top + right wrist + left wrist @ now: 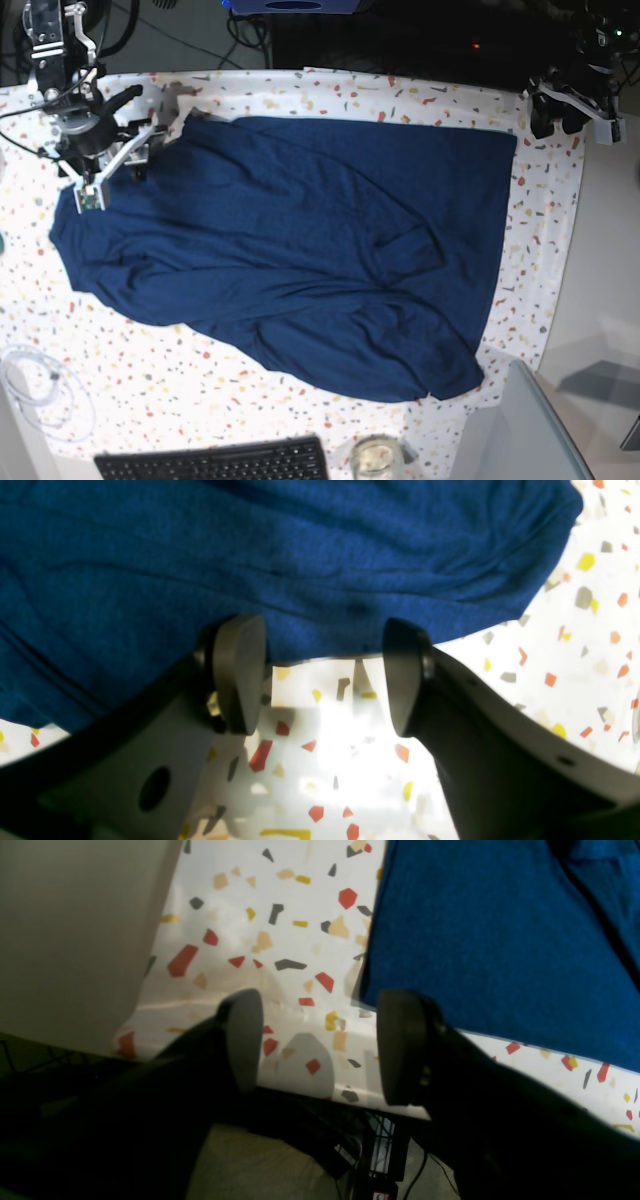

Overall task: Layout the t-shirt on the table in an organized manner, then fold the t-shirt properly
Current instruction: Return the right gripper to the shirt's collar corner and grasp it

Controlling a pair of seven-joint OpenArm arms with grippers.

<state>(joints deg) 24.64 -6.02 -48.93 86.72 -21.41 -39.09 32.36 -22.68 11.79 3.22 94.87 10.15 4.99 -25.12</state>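
Layout stage, not yet flat. The wrinkled dark navy fabric t-shirt [300,250] lies spread but skewed across the white terrazzo-flecked surface [150,370], its lower edge running diagonally.

Left gripper [320,1045]: fingers apart, empty, just off the shirt's corner at the surface edge. Right gripper [315,675]: fingers apart, empty, at the cloth's edge.

Judgement: pinch one layer at each corner, then pull outward evenly to square it.

Count: one shirt, two grippers, one black keyboard [215,462].
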